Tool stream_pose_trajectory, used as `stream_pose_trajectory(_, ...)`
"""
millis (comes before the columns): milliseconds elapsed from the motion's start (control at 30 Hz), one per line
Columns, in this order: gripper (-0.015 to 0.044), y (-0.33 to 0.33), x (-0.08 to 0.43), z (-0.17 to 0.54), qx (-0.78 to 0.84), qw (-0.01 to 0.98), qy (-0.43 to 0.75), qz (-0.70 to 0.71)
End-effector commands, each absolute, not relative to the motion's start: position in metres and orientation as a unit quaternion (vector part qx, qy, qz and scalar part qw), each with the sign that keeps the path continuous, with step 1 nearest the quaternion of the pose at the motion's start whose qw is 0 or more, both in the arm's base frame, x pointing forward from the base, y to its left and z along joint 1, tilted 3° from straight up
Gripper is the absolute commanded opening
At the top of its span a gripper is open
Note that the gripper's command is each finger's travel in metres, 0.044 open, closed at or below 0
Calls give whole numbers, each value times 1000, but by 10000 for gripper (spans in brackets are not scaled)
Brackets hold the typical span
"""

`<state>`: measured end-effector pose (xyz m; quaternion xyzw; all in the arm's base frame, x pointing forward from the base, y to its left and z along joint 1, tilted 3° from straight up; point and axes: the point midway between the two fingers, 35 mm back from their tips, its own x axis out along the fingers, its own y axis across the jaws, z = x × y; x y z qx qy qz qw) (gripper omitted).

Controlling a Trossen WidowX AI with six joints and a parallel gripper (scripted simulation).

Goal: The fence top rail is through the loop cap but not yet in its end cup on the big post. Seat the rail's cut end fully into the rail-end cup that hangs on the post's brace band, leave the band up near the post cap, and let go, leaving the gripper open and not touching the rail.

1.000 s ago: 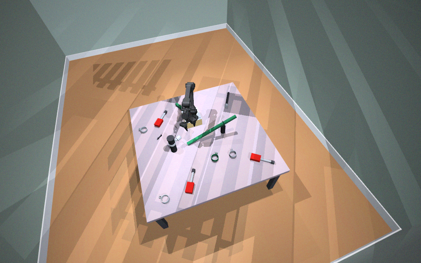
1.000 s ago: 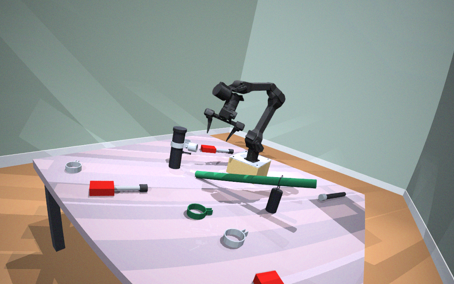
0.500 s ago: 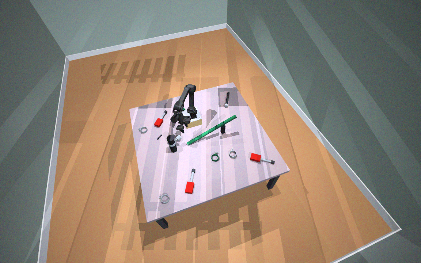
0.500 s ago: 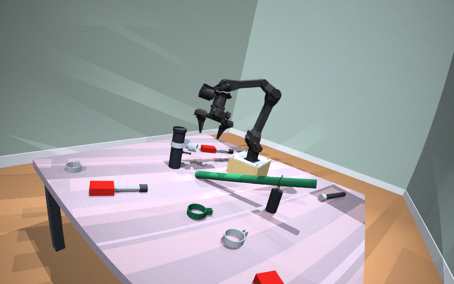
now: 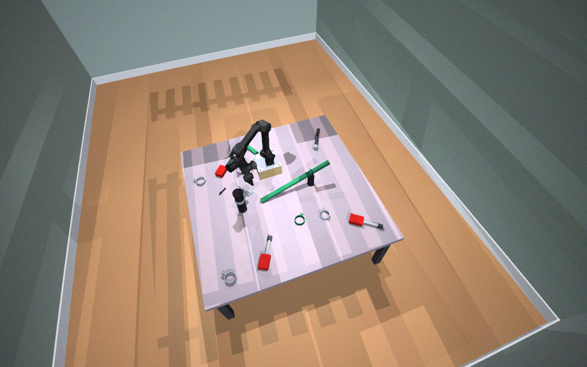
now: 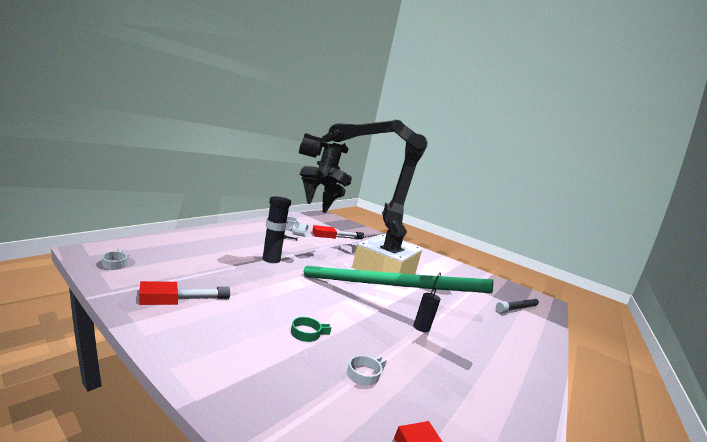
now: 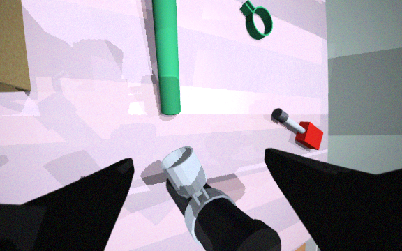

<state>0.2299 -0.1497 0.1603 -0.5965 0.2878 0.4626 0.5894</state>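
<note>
The gripper (image 5: pixel 246 179) (image 6: pixel 316 207) (image 7: pixel 200 160) is hanging in the air near the post (image 5: pixel 239 201) (image 6: pixel 274 236) (image 7: pixel 229 223), its fingers standing wide apart with nothing between them. The rail (image 5: pixel 293 181) (image 6: pixel 394 278) (image 7: pixel 167 59) is running through the loop (image 5: pixel 312 175) (image 6: pixel 432 289) on the short post (image 5: pixel 311 179) (image 6: pixel 426 312), and its cut end is lying low, well short of the cup (image 5: pixel 249 192) (image 6: pixel 301 229) (image 7: pixel 184 172).

The cup's mouth is not lining up squarely with the rail in the wrist view, so a straight push could be catching the rim and turning the band (image 5: pixel 240 203) (image 6: pixel 275 224) (image 7: pixel 192 223) or dragging it down. A grip too near the tip could be blocking the seating; a hard sideways pull could be tipping the short post or working the rail out of the loop.

The post and cup are standing close below the fingers, so a low swing could be knocking either. The tabletop's (image 5: pixel 222 232) (image 6: pixel 246 379) (image 7: pixel 222 70) edges are lying well away from the rail's cut end, and the arm's base (image 5: pixel 269 172) (image 6: pixel 380 260) (image 7: pixel 7 45) is bounding the room on the rail's other side.
</note>
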Motion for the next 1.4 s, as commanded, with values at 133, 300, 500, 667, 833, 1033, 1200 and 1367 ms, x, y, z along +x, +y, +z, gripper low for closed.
stream_pose_trajectory(133,440,-182,227,171,-712,481,170,482)
stream_pose_trajectory(300,440,-182,227,171,-712,481,170,482)
stream_pose_trajectory(500,440,-182,227,166,-711,482,172,482)
stream_pose_trajectory(667,440,-185,230,128,-712,481,171,482)
stream_pose_trajectory(833,440,-184,230,111,-712,481,170,482)
stream_pose_trajectory(1033,440,-184,233,107,-712,481,170,482)
stream_pose_trajectory(1200,440,-183,237,101,-712,481,170,482)
stream_pose_trajectory(1367,440,-182,241,94,-712,481,170,482)
